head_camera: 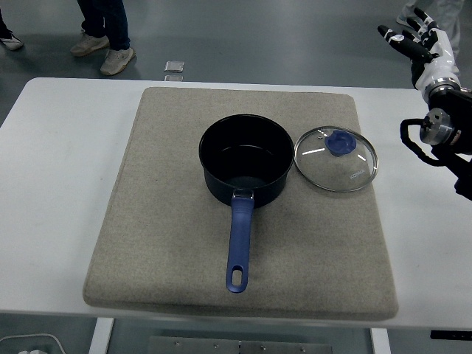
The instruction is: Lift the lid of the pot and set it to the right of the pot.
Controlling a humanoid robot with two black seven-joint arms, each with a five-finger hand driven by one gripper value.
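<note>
One robot hand, the right hand (419, 43), is raised at the far right with fingers spread, holding nothing. Well to its left and nearer lies the glass lid (336, 159), flat on the grey mat (162, 243), touching the pot (245, 168) on that pot's right side.

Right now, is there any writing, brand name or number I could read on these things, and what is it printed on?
Glass lid: a short white mark near its right rim, probably a brand, too small and blurred to read.
Pot, grey mat, table and right hand: no text visible.
</note>
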